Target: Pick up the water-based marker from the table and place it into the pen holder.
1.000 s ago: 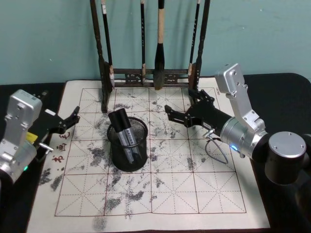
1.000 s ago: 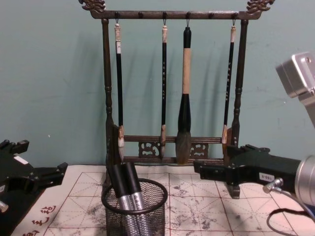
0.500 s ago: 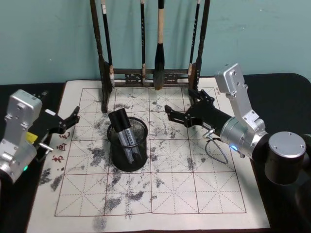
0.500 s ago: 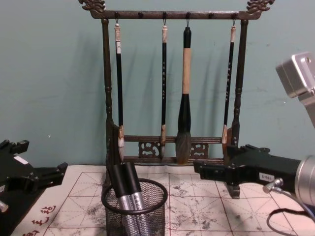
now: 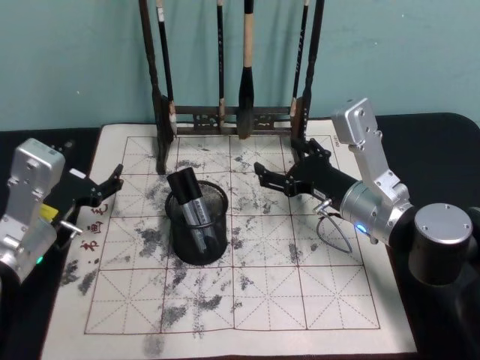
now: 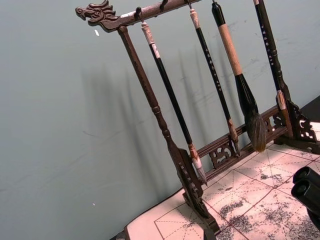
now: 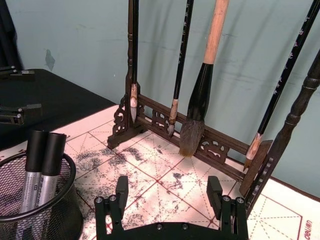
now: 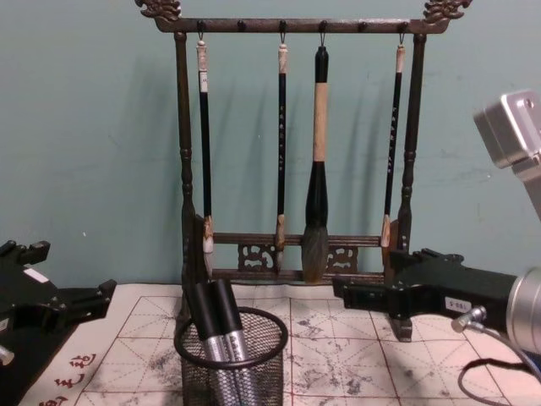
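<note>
Standing on the stained felt mat (image 5: 247, 300) of the counter (image 5: 442, 135), left of centre: the pen holder (image 5: 198, 225), black wire mesh under a thick rim. Inside it, 2 markers (image 5: 189, 201) with black caps and silver barrels, leaning side by side against the rim toward the left rear — both plain from the chest view (image 8: 218, 326) and from the right wrist view (image 7: 44, 165).

Hovering level with the cup, off the mat's left edge: the left gripper (image 5: 105, 186), jaws spread wide and holding nothing, pointed toward the holder yet well apart from it. Parked, to all appearance.

Reaching in from the right, a little farther back: the right gripper (image 5: 279, 176), low over the mat's red grid, jaws spread wide and empty; 2 black fingers (image 7: 121, 189) seen apart in its wrist view, with the brush rack beyond. Clear of the cup, to its right — not touching.

Rising at the mat's far edge: the dark wooden brush rack (image 8: 183, 169) with 4 brushes (image 8: 316, 161) hanging from its carved top bar, tips down. Behind that, a teal wall (image 8: 84, 127).
</note>
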